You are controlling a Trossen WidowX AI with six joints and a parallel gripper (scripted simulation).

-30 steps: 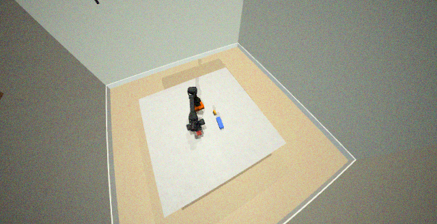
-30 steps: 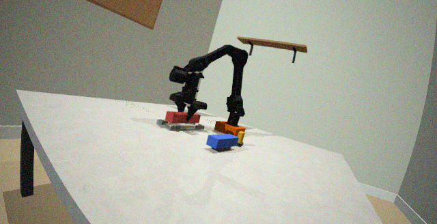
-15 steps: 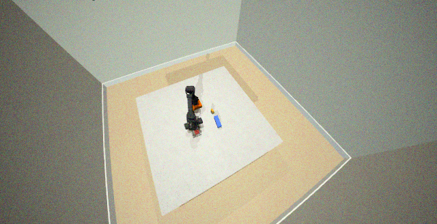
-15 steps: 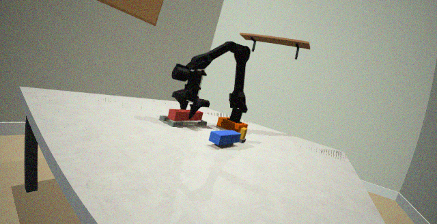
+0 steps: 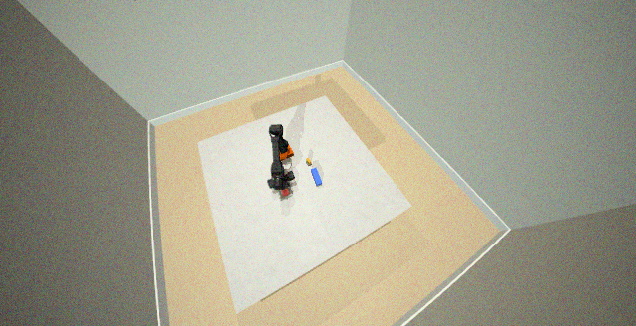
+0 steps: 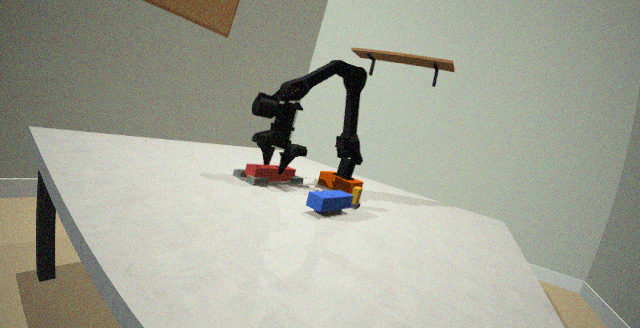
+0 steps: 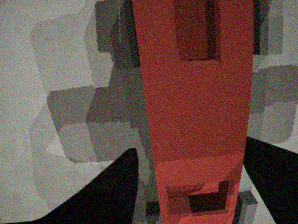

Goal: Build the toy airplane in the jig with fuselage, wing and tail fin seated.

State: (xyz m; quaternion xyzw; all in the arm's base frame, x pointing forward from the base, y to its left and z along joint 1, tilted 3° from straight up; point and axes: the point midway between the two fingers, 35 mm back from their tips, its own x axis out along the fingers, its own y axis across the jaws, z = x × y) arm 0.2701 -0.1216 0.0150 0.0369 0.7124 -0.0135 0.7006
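Red fuselage [image 6: 269, 170] lies flat in the grey cradle [image 6: 256, 181] on the white table [image 6: 200, 248], its two sockets facing up in the wrist view; gripper [image 6: 279, 162] hangs right over it with jaws spread, a finger [image 7: 100, 209] on each side and a gap to the fuselage, gripping nothing. Blue wing [image 6: 329, 200] and yellow fin [image 6: 356, 194] sit near the orange arm base [image 6: 327, 178], well apart from the cradle
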